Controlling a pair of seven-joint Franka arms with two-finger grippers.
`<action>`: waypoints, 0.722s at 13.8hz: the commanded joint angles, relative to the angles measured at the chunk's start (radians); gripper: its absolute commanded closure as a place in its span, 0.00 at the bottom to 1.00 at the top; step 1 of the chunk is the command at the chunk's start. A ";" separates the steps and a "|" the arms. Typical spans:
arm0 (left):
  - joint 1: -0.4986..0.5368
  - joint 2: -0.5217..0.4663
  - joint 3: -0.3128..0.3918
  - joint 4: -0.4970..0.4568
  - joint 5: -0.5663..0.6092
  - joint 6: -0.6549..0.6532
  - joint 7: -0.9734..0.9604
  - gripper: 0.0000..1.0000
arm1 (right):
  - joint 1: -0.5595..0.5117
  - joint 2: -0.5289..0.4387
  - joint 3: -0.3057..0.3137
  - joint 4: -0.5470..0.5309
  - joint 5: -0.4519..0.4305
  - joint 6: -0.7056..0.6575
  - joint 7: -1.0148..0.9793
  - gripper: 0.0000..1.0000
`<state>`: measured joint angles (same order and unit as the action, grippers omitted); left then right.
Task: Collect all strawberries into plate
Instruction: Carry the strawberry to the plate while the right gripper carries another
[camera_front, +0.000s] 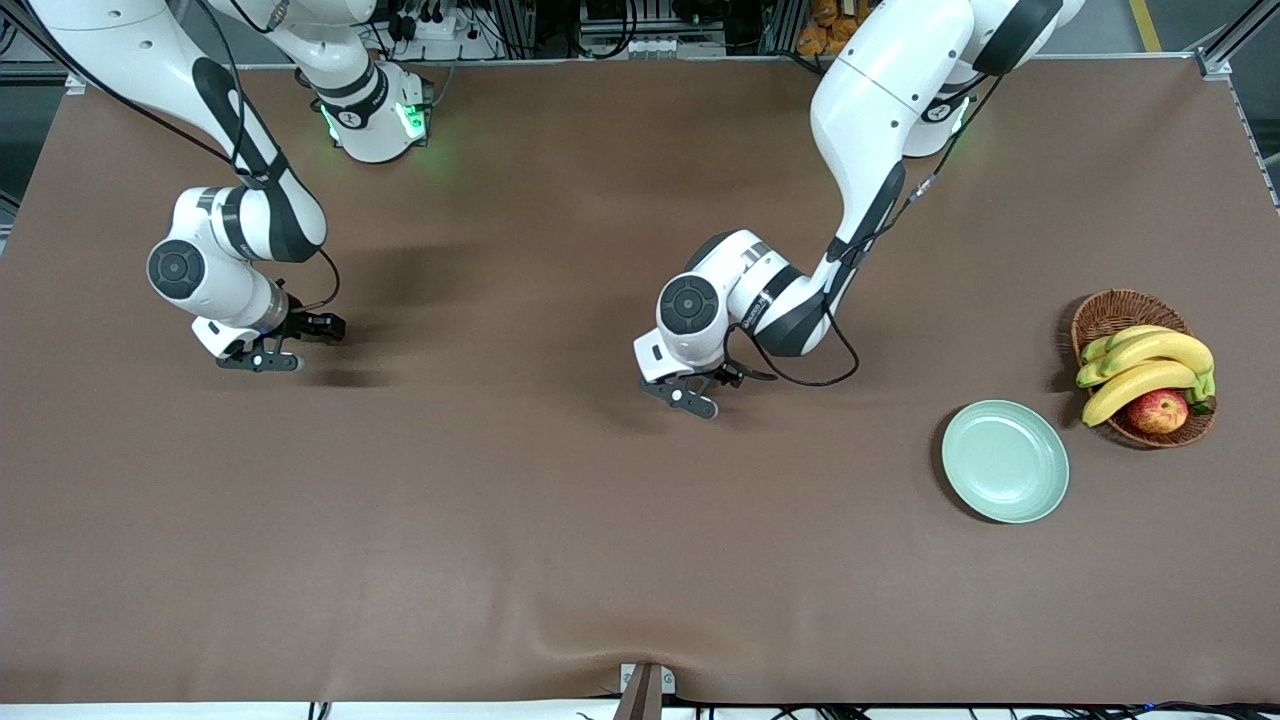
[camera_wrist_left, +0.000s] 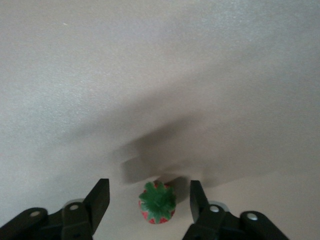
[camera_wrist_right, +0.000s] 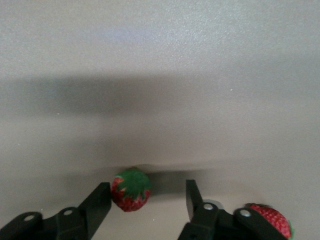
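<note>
In the left wrist view a strawberry (camera_wrist_left: 157, 202) stands on the table, leafy top up, between the fingers of my left gripper (camera_wrist_left: 149, 192). That gripper is open, with a gap on each side of the berry. My right gripper (camera_wrist_right: 146, 192) is also open and low over the table. A second strawberry (camera_wrist_right: 131, 190) lies against one finger (camera_wrist_right: 100, 197), apart from the other. A third strawberry (camera_wrist_right: 270, 218) lies just outside those fingers. From the front, my left gripper (camera_front: 690, 395) and right gripper (camera_front: 262, 355) hide the berries. The mint-green plate (camera_front: 1005, 460) holds nothing.
A wicker basket (camera_front: 1115, 310) with bananas (camera_front: 1150, 365) and an apple (camera_front: 1158, 410) stands beside the plate at the left arm's end of the table. Brown cloth covers the table.
</note>
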<state>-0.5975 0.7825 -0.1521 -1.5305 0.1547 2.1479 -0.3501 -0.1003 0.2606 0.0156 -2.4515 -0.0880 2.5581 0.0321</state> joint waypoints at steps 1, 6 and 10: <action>-0.016 -0.005 0.003 -0.003 0.002 -0.009 -0.024 0.28 | 0.002 0.008 0.012 -0.012 -0.018 0.022 0.031 0.34; -0.016 -0.008 0.003 -0.005 0.003 -0.037 -0.020 0.28 | 0.005 0.011 0.012 -0.014 -0.004 0.016 0.031 0.52; -0.016 -0.008 0.003 -0.007 0.002 -0.057 -0.023 0.48 | 0.004 0.008 0.014 0.000 -0.004 -0.004 0.022 0.99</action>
<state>-0.6088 0.7825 -0.1518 -1.5331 0.1547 2.1082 -0.3552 -0.0970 0.2730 0.0263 -2.4522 -0.0862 2.5576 0.0478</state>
